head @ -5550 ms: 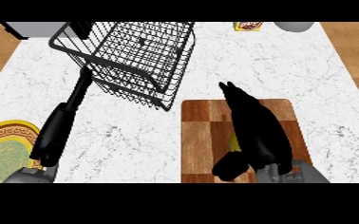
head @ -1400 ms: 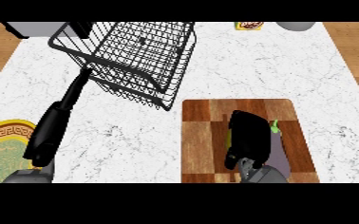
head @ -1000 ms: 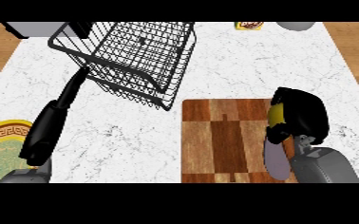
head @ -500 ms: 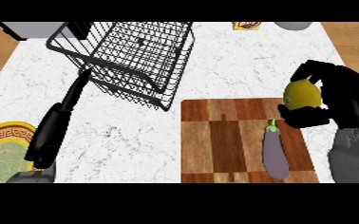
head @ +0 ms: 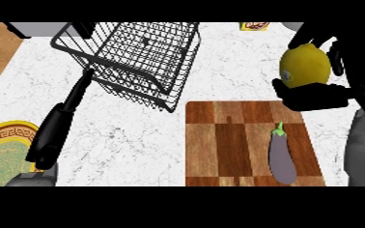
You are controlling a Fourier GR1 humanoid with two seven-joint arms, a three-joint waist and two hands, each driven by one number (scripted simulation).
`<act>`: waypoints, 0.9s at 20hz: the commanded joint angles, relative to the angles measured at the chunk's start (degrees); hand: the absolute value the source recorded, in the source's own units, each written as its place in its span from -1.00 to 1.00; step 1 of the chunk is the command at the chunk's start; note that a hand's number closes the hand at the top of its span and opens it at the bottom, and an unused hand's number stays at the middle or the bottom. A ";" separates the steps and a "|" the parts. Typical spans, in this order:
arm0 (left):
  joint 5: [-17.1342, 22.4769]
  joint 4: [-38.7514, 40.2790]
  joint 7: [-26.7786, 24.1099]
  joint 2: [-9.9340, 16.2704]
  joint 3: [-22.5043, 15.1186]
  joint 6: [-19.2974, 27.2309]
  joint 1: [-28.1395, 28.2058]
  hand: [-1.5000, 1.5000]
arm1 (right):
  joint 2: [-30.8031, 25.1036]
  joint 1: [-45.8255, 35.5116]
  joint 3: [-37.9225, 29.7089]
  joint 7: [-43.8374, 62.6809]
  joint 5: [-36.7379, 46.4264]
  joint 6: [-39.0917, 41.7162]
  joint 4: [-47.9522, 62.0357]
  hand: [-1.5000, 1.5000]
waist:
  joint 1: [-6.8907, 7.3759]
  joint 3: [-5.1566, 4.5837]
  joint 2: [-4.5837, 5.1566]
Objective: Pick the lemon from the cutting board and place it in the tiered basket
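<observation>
I've got the lemon [head: 305,66] clasped in my right hand [head: 317,94], lifted clear of the cutting board [head: 228,145]; the tiered basket [head: 139,58] lies well off to its left across the table [head: 114,125], nearer my straight-fingered left hand [head: 61,125]

light: bright, even | shadows: faint under tiered basket [head: 143,58] | glare: none | blur: none
</observation>
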 commanded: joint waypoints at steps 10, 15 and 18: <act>-0.75 7.00 -2.88 -1.43 1.13 -0.70 -5.68 0.00 | 11.42 -33.14 1.56 12.76 3.04 -4.24 24.00 1.00 | 0.42 -0.05 0.47; -0.03 -1.23 2.96 -0.63 1.07 -2.61 -4.13 0.00 | 13.13 -38.01 -1.15 8.57 3.07 -10.11 37.14 1.00 | 0.89 0.03 0.36; 0.55 1.56 -2.46 -0.92 1.28 -2.72 -2.22 0.00 | 13.63 -43.01 -1.09 9.25 0.48 -15.61 46.83 1.00 | 1.74 -0.05 0.65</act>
